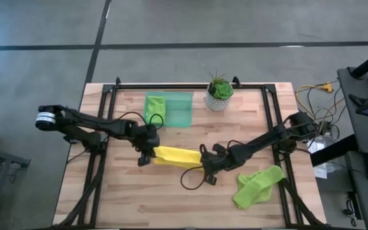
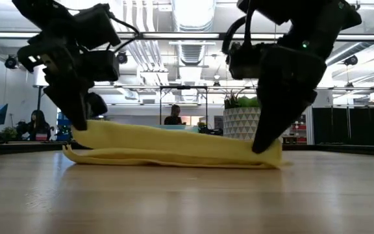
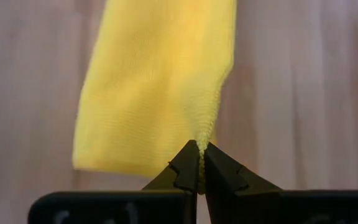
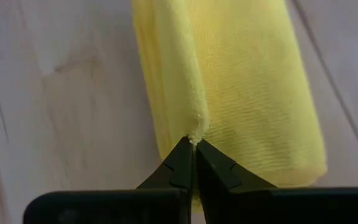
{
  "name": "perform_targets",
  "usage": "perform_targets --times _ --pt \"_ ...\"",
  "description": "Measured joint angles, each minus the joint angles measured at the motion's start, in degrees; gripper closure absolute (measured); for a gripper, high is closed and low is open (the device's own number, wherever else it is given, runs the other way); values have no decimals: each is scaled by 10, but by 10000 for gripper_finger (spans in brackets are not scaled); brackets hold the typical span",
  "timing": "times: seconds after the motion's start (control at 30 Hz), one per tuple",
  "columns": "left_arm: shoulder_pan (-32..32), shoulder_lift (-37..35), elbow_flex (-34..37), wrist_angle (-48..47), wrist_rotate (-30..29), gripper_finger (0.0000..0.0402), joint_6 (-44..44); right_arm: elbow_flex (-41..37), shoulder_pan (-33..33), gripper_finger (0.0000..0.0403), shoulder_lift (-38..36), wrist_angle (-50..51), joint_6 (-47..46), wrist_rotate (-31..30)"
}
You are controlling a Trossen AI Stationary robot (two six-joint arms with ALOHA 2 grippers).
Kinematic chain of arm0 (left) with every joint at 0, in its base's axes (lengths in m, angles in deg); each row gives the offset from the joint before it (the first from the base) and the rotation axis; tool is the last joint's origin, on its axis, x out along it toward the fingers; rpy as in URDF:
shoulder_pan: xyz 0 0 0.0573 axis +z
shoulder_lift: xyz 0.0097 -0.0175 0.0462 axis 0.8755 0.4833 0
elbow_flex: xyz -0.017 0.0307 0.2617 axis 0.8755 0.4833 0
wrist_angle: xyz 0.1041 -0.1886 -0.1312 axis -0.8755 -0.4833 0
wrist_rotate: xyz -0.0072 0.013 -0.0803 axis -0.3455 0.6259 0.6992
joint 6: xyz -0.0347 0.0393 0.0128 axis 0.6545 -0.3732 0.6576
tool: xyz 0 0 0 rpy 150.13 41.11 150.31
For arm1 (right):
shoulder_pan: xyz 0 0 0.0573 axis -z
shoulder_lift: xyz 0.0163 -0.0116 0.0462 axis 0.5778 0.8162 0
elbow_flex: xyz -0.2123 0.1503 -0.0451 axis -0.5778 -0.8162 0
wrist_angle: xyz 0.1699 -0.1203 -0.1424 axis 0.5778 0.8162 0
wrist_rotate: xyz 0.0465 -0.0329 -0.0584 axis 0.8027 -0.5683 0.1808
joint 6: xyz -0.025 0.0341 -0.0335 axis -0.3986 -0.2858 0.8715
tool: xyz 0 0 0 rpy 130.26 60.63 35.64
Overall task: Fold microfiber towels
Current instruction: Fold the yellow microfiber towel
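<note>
Limp and light, the yellow towel (image 1: pixel 174 156) lies folded on the desk (image 1: pixel 139 204), stretched between the left tool (image 1: pixel 147 153) and right tool (image 1: pixel 206 167), each pinching an end edge, the natural hold.

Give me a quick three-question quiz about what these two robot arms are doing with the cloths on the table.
1. True or false: both grippers pinch the yellow towel.
2. Which cloth lies untouched nearest the right arm? A) blue B) lime green C) red
3. What sits inside the green tray?

Key:
1. True: left gripper and right gripper are each shut on one end.
2. B, the crumpled lime green towel.
3. A folded lime green towel.
</note>
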Motion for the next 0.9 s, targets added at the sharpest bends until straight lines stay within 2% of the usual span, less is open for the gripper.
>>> perform_targets --times 0.13,0.3,0.4,0.6,0.73,0.9 --pt "-1 33 -1 23 56 401 7 -2 0 394 6 2 -1 28" --pt "-2 71 -2 28 86 401 6 -3 0 393 6 1 -9 46" --pt "-2 86 -2 35 104 395 5 -3 2 377 5 -3 -10 67" --pt "1 73 -2 36 106 323 6 -3 2 301 -1 -2 -20 86" --pt "7 45 -4 25 106 272 41 -3 1 251 -28 -1 -17 82" --pt "7 2 -4 26 101 244 110 -2 1 220 -70 -10 14 63"
